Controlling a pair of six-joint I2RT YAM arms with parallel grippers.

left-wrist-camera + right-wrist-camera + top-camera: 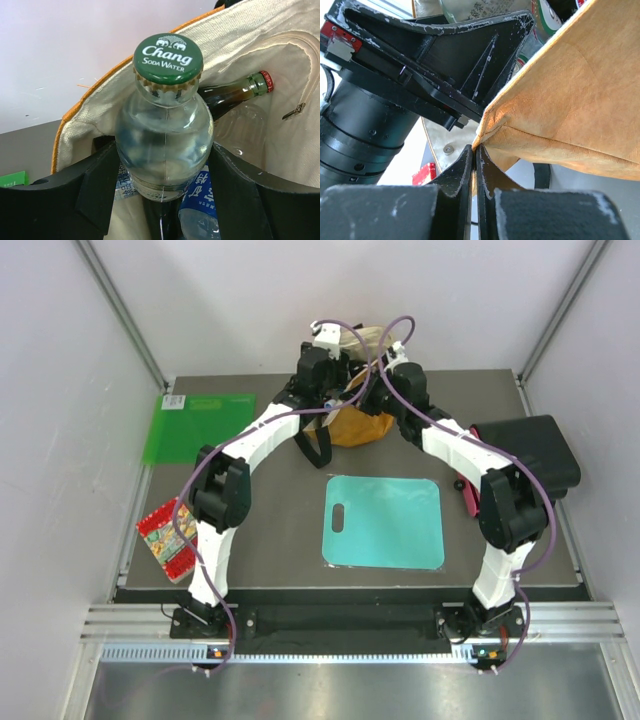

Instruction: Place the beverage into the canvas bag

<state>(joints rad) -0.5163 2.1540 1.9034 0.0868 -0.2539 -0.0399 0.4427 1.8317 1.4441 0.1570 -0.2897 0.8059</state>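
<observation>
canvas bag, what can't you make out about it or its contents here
- top external: mouth of the canvas bag and its contents, hidden under the arms.
- left wrist: base of the soda water bottle, hidden beneath its own body; body of the dark bottle, behind it.
- right wrist: how deep the right gripper pinches the fabric, hidden between its shut fingers.

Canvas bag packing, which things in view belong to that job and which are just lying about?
Job: canvas bag, soda water bottle, left gripper, right gripper.
Lying about: green mat, teal cutting board, snack packet, black case.
</observation>
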